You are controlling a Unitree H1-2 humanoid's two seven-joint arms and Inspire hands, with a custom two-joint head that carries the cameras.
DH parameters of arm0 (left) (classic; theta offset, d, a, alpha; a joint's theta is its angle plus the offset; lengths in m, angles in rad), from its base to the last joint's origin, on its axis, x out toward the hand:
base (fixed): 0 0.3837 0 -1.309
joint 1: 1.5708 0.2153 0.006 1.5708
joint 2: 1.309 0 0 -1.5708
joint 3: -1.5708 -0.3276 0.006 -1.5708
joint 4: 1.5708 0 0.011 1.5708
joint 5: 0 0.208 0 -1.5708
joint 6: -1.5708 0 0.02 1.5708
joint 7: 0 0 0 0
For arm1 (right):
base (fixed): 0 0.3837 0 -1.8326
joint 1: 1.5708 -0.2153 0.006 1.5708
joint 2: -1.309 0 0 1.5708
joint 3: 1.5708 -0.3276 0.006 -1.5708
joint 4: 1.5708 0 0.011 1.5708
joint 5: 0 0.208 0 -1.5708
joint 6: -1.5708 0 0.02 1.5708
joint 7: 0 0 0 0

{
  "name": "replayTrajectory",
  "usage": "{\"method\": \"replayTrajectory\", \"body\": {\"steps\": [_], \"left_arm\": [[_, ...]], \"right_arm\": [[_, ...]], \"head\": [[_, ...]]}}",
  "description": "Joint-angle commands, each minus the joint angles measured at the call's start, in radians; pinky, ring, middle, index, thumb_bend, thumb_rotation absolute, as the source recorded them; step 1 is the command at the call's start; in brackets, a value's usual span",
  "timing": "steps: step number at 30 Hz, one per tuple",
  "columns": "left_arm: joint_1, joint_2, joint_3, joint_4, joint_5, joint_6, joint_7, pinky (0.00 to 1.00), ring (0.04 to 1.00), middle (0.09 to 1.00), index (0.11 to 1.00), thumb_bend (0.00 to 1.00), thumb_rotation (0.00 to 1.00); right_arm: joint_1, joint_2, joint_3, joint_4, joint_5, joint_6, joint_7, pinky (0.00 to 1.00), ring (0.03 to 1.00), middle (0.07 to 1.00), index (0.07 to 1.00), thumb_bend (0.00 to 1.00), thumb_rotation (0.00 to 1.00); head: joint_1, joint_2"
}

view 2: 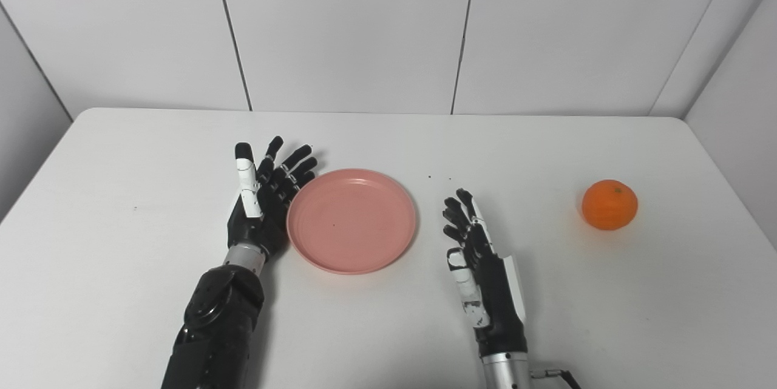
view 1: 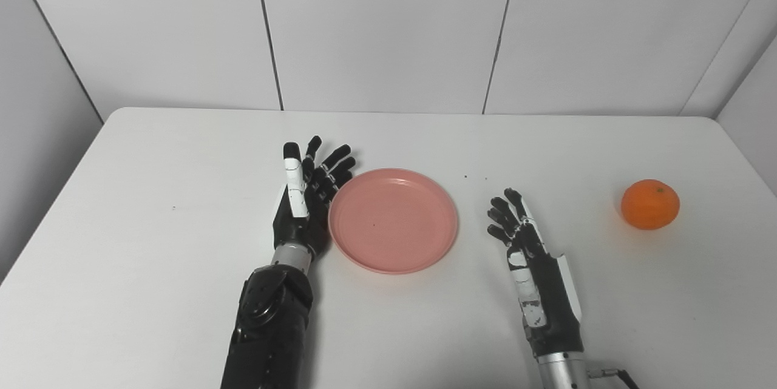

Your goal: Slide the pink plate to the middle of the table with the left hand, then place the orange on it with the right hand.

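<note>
Left eye view and right eye view alike are filled by a white table (view 1: 152,243) set against white wall panels (view 1: 382,25). The pink plate (view 1: 393,219) is seen lying flat near the middle of the table, upright with its rim raised, and nothing is carried on it. The left hand (view 1: 306,195) is placed just beside the plate's left edge, its palm turned toward the plate and its fingers (view 1: 335,161) spread and extended away from the robot. Nothing is grasped by it; the hand is released. Whether the palm actually touches the rim cannot be told, though no gap is visible between them. The black forearm (view 1: 267,328) of that arm is seen entering from the bottom edge on the left.

The right hand (view 2: 479,261) is held to the right of the plate, clearly apart from it, with its edge toward the table and its fingers (view 2: 456,213) slightly curled but separated. Nothing is held in it, so it too is released. The orange (view 2: 609,204) is seen resting on the table far to the right, near the table's right edge, well apart from the right hand and from the plate. A few small dark specks (view 1: 475,178) are visible on the table surface beyond the plate.
</note>
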Motion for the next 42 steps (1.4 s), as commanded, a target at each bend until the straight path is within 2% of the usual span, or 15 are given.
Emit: {"method": "replayTrajectory", "body": {"steps": [1,6,15,25,29,32,34,35,38,42], "left_arm": [[0.037,-0.02,-0.011,0.036,0.02,0.024,0.015,0.91,0.833,0.831,1.0,1.0,1.0],[0.039,-0.028,-0.011,0.032,0.029,0.024,0.012,0.89,0.829,0.826,1.0,1.0,1.0],[0.03,-0.003,0.007,0.041,0.007,0.03,-0.022,0.92,0.838,0.838,1.0,1.0,1.0],[0.026,0.006,0.031,0.048,-0.001,0.039,-0.033,0.93,0.838,0.842,1.0,1.0,1.0],[0.024,0.009,0.031,0.061,0.002,0.025,-0.038,0.93,0.834,0.847,1.0,1.0,1.0],[0.022,0.01,0.035,0.068,0.0,0.023,-0.04,0.92,0.831,0.852,1.0,1.0,1.0],[0.02,0.007,0.043,0.076,-0.006,0.021,-0.038,0.92,0.833,0.85,1.0,1.0,1.0],[0.019,0.006,0.046,0.079,-0.007,0.019,-0.039,0.92,0.833,0.85,1.0,1.0,1.0],[0.014,0.006,0.047,0.097,-0.009,0.006,-0.046,0.93,0.837,0.849,1.0,1.0,1.0],[0.004,0.009,0.046,0.124,-0.006,-0.013,-0.053,0.93,0.849,0.852,1.0,1.0,1.0]], "right_arm": [[0.015,0.009,0.002,0.035,0.003,0.009,-0.006,0.86,0.891,0.903,0.944,0.81,1.0],[0.012,0.017,0.006,0.044,-0.004,0.003,-0.008,0.87,0.891,0.904,0.942,0.8,1.0],[0.003,0.046,0.015,0.065,-0.032,-0.006,-0.026,0.87,0.885,0.894,0.934,0.8,0.99],[-0.002,0.058,0.011,0.082,-0.042,-0.014,-0.037,0.87,0.885,0.893,0.93,0.78,0.99],[0.007,0.061,0.002,0.049,-0.044,-0.014,-0.053,0.87,0.885,0.892,0.927,0.76,0.99],[0.015,0.084,-0.017,0.015,-0.094,-0.022,-0.109,0.85,0.87,0.875,0.893,0.75,0.98],[0.015,0.105,-0.036,-0.013,-0.15,-0.033,-0.162,0.82,0.844,0.813,0.803,0.71,0.98],[0.015,0.112,-0.041,-0.028,-0.164,-0.033,-0.176,0.82,0.843,0.81,0.798,0.71,0.98],[0.004,0.118,-0.048,-0.062,-0.183,-0.036,-0.199,0.8,0.815,0.792,0.774,0.72,0.98],[-0.015,0.109,-0.056,-0.119,-0.22,-0.001,-0.205,0.77,0.808,0.797,0.789,0.77,1.0]], "head": [[-0.008,-0.001],[-0.035,-0.004],[-0.123,-0.012],[-0.148,-0.02],[-0.162,-0.025],[-0.163,-0.025],[-0.163,-0.025],[-0.163,-0.025],[-0.175,-0.03],[-0.179,-0.035]]}}
